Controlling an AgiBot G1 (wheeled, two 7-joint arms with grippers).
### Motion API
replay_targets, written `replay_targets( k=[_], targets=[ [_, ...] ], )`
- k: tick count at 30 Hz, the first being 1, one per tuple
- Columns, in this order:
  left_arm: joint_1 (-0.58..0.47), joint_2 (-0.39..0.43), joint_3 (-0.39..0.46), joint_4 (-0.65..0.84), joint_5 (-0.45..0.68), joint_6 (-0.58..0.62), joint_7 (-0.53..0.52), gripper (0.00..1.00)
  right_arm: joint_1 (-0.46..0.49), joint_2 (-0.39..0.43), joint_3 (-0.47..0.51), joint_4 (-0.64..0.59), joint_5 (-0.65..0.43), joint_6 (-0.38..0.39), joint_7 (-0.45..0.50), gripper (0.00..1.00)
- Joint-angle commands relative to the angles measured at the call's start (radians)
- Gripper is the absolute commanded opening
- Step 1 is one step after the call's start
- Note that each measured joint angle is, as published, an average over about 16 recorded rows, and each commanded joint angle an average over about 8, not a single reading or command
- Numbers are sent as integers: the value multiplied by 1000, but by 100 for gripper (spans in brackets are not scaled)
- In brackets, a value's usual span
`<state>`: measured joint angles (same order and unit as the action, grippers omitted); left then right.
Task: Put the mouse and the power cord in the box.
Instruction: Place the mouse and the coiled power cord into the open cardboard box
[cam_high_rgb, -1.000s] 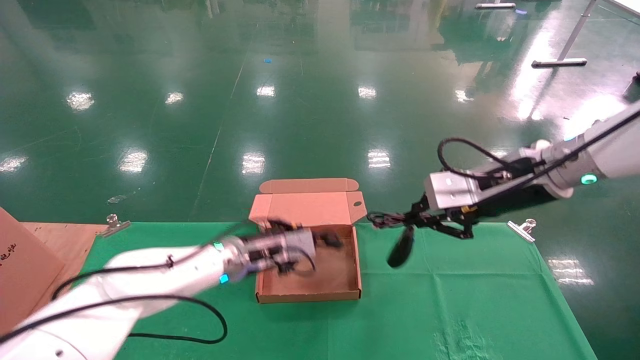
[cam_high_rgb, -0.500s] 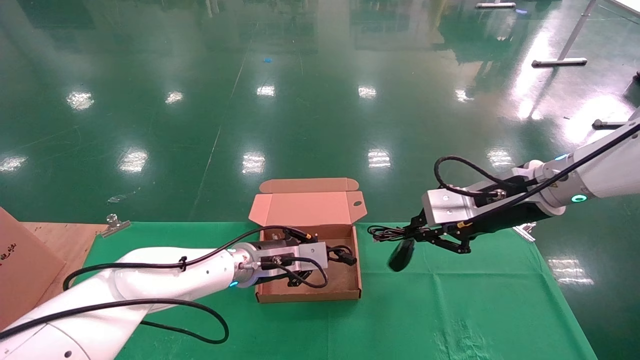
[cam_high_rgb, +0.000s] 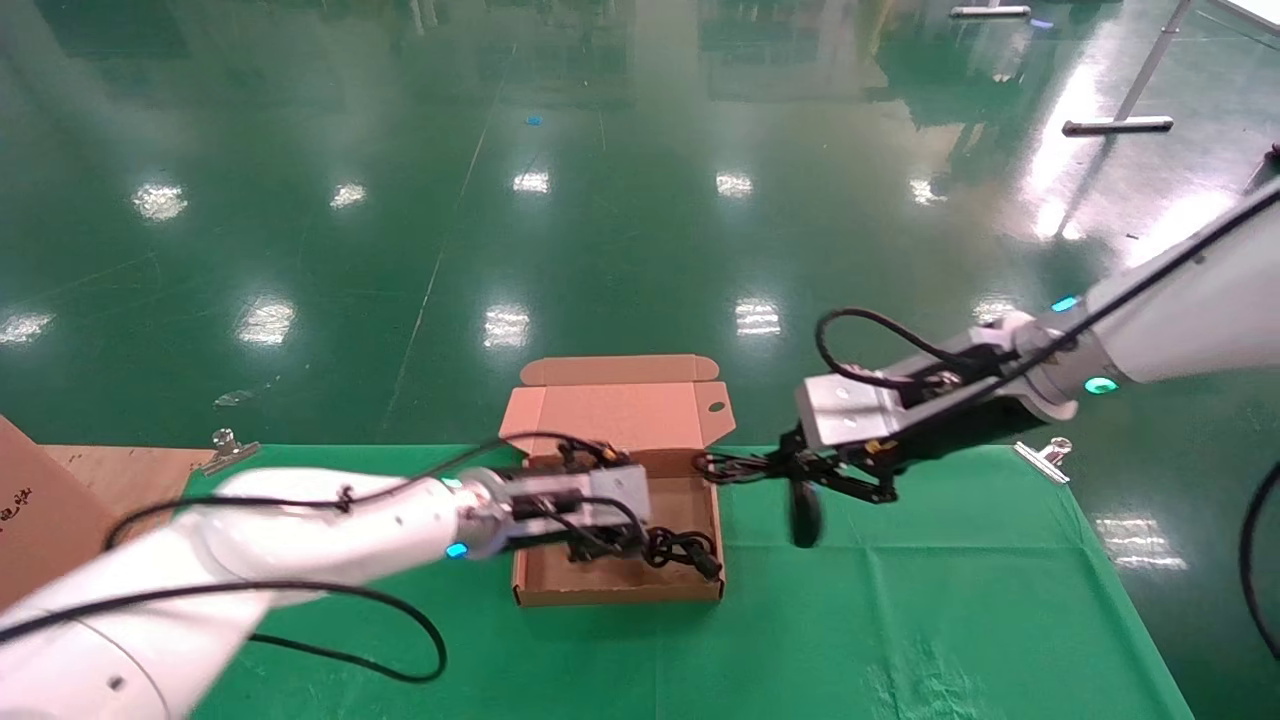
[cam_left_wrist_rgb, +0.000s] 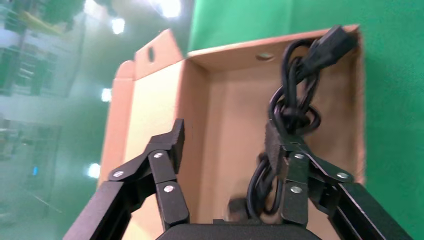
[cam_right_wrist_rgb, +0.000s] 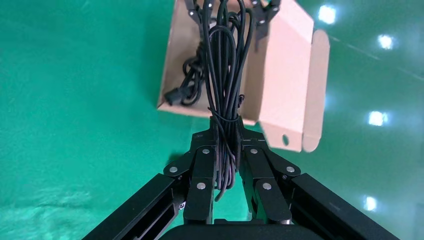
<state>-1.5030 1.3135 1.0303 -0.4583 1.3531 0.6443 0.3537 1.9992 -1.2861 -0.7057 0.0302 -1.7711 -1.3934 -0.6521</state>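
Note:
The brown box (cam_high_rgb: 620, 592) sits open on the green cloth, lid raised at the back. The black power cord (cam_high_rgb: 682, 551) lies coiled inside it by the right wall. My left gripper (cam_high_rgb: 615, 540) hangs in the box, open, and the power cord (cam_left_wrist_rgb: 292, 107) rests against one finger. My right gripper (cam_high_rgb: 790, 466) hovers just right of the box, shut on the mouse's bundled cable (cam_right_wrist_rgb: 223, 65). The black mouse (cam_high_rgb: 805, 512) dangles below it, above the cloth. In the right wrist view the box (cam_right_wrist_rgb: 285, 75) lies beyond the right gripper (cam_right_wrist_rgb: 227, 132).
A large cardboard piece (cam_high_rgb: 40, 520) and a wooden board (cam_high_rgb: 130, 470) stand at the table's left end. Metal clips (cam_high_rgb: 228, 447) (cam_high_rgb: 1045, 455) hold the cloth at the back edge. Green cloth (cam_high_rgb: 900, 600) stretches right of the box.
My left gripper has let go of the power cord, which now lies by the box's right wall. My right arm has moved leftward, close to the box.

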Motion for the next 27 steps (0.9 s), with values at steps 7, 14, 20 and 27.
replay_targets(
  k=[7,14,20,27],
  targets=[
    [-31,-130,-82,-4,-134,133,72,100,-9,-64,-1,37,4,33,35,0],
    [-41,-290,-151,-43,-232,259,118,100,-87,-86,-32,208,23,108,125,0],
    [-36,-409,-193,-77,-293,344,136,100,-180,-89,-111,378,57,268,211,0],
    [-1,-486,-218,-98,-336,395,158,100,-276,-89,-243,495,96,497,273,0]
  ],
)
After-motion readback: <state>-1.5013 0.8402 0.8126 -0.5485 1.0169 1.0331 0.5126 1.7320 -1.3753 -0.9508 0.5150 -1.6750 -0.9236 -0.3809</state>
